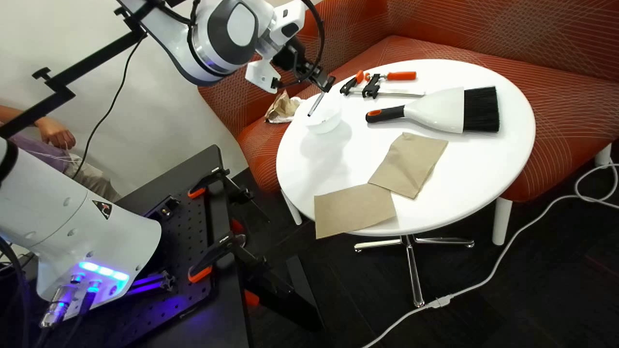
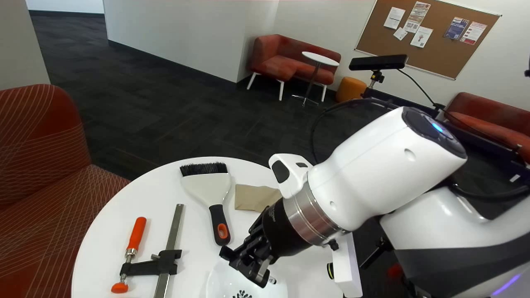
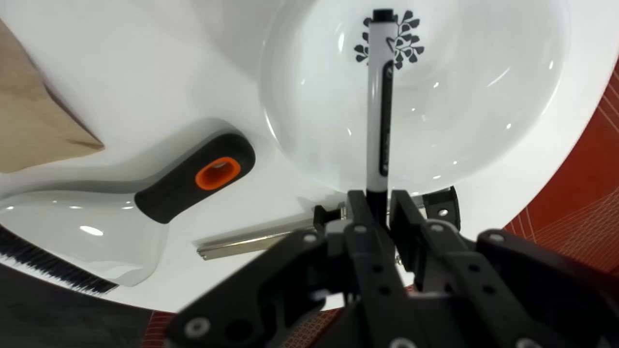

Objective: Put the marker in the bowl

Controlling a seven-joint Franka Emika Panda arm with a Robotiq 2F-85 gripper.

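Note:
The marker (image 3: 375, 111) is slim and white with black ends and a black label strip. My gripper (image 3: 378, 203) is shut on one black end of it, and the rest sticks out past the fingertips. The white bowl (image 3: 464, 130), with a dark leaf print inside, sits on the table beneath the marker. In an exterior view the gripper (image 1: 325, 84) holds the marker (image 1: 316, 104) tilted, its free end over the bowl (image 1: 326, 126). In an exterior view the gripper (image 2: 244, 265) is over the bowl (image 2: 221, 281), cut off below; only the marker's tip (image 2: 272, 280) shows.
The round white table (image 1: 338, 164) also bears a black-and-white brush (image 1: 437, 111), a red-handled clamp (image 1: 387, 84) beside the bowl, and two tan paper sheets (image 1: 355, 208). A red couch (image 1: 459, 29) stands behind it. Crumpled brown paper (image 1: 282, 107) lies near the table's edge.

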